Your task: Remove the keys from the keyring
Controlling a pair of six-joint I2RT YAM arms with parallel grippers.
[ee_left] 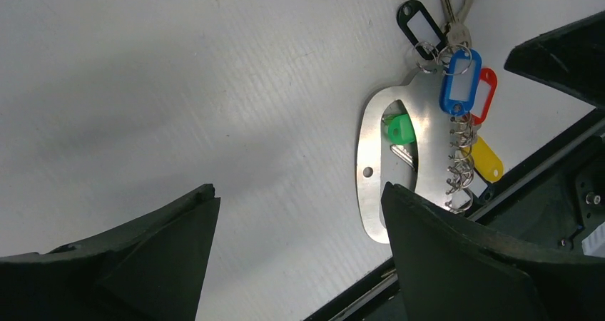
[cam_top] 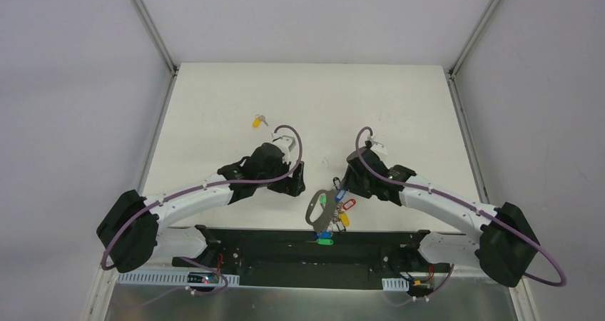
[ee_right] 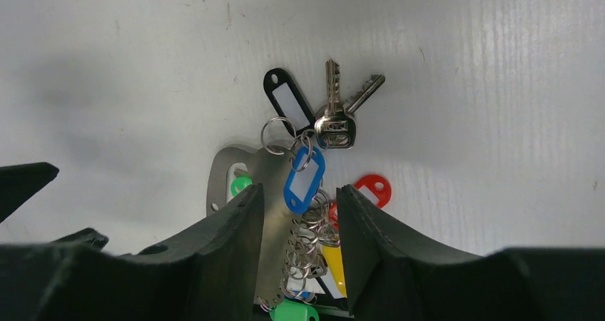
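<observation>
One yellow-tagged key [cam_top: 257, 121] is detached; others are retained on the keyring [cam_top: 317, 214], straddled by the parted right gripper [ee_right: 300, 192]; left gripper [ee_left: 298, 192] spread.

The left arm [cam_top: 192, 192] and right arm [cam_top: 449, 203] bend inward, wrists angled down. The left gripper [ee_left: 298, 190] gapes wide; the right gripper [ee_right: 300, 190] has its jaws narrowly parted.

Top external: high, behind the arm bases, facing down over the whole tabletop [cam_top: 399, 107], far off. Left wrist: low and close, facing down past the left gripper [ee_left: 297, 192], with the keyring [ee_left: 431, 143] toward one edge. Right wrist: nearer, directly above the keyring. All three views share the keyring.
</observation>
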